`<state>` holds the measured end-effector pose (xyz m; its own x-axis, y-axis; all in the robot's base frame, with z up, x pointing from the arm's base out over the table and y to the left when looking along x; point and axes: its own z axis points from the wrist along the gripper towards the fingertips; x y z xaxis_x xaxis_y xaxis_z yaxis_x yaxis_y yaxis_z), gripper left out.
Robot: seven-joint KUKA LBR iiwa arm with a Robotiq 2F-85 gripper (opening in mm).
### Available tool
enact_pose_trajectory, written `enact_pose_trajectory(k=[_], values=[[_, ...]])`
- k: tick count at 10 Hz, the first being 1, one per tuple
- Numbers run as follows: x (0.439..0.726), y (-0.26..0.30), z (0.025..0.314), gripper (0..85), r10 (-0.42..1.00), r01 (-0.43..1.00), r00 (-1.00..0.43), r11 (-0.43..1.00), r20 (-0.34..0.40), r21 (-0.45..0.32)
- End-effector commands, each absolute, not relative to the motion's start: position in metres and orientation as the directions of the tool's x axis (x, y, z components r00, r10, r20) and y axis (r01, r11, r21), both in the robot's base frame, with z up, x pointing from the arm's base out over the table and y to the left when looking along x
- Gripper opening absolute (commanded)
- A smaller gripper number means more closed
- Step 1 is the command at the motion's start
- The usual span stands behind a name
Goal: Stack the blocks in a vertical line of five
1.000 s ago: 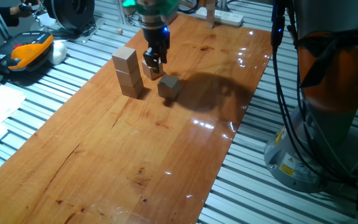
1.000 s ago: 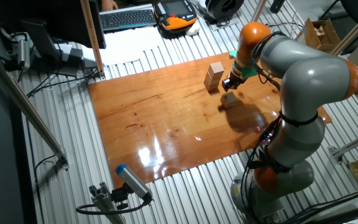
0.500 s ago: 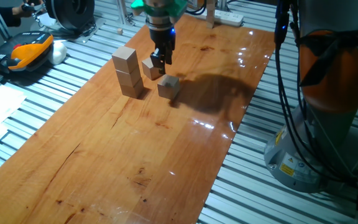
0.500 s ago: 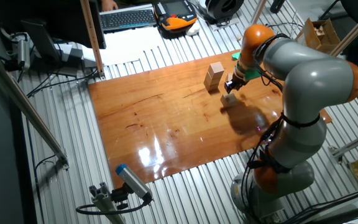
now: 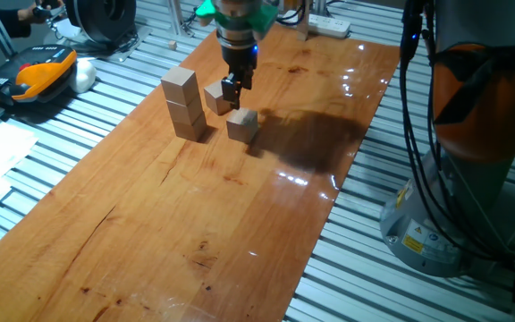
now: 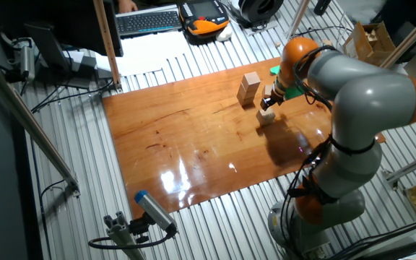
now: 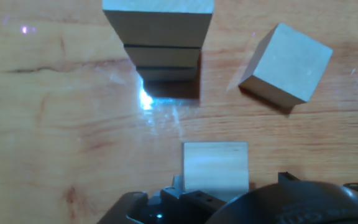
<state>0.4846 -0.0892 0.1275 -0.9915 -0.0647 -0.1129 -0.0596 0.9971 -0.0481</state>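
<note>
Wood-topped table [image 5: 195, 224] with a glossy, reflective finish sits on a slatted metal bench, with a white power strip [image 5: 329, 27] at its far end and an orange-and-black handset [image 5: 38, 72] off to one side in one fixed view. Three of the blocks stand on the tabletop as a stack [image 5: 184, 103], one squarely on another; the hand view shows the same stack [image 7: 160, 37] as three stepped tiers at the top of its picture. Two more blocks lie singly on the wood close to it. One, the turned block [image 5: 215, 97], sits just beside the stack and is rotated against the stack's edges, which the hand view makes plain [image 7: 284, 62]. The other, the near block [image 5: 242, 123], lies a little farther from the stack and apart from the turned one; in the hand view it sits low and central [image 7: 215, 165], right by the camera housing. The gripper [image 5: 232, 97] hangs above the table over the near block, with nothing visibly in it. Its fingers are parted. In the other fixed view the grey and orange arm [image 6: 352, 94] bends over the table's far side.
</note>
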Motion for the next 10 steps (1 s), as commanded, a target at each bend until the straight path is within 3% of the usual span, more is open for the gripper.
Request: enact_pose_trajectory(k=[1, 2, 10], values=[[0.4848, -0.0893, 0.1275, 68.0, -0.061, -0.056, -0.991, 0.997, -0.121, -0.049], [0.4850, -0.0891, 0.1274, 51.0, -0.060, -0.054, -0.990, 0.997, -0.129, -0.049], [0.4922, -0.0894, 0.1303, 51.0, -0.093, -0.090, -0.990, 0.995, -0.106, -0.040]])
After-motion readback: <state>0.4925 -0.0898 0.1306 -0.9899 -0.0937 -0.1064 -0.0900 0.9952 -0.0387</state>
